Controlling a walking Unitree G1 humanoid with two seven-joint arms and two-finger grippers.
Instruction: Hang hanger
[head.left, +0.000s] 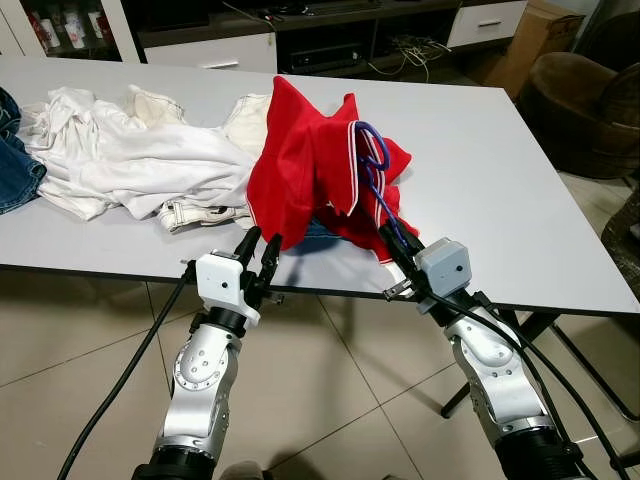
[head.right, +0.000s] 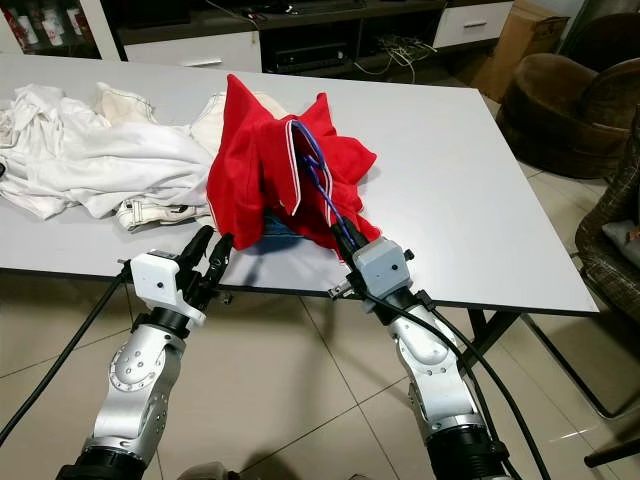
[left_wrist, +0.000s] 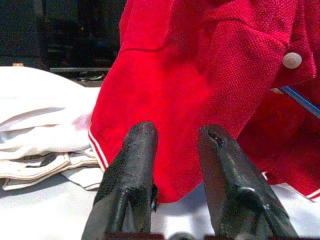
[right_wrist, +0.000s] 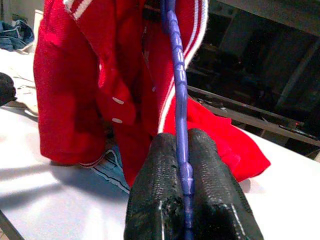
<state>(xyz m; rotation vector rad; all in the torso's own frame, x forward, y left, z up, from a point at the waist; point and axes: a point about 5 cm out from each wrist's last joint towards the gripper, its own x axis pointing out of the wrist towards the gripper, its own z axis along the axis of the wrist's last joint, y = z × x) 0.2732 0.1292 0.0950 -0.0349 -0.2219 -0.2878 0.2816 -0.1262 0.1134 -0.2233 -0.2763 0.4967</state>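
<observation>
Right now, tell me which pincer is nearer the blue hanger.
Right. The right pincer is shut on the blue hanger, gripping its lower bar at the table edge. The left pincer hangs open at the red shirt's near hem, apart from the hanger.

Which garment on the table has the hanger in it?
The red shirt: the blue hanger runs out of its collar to the right hand. The white clothes and jeans lie crumpled beside it.
</observation>
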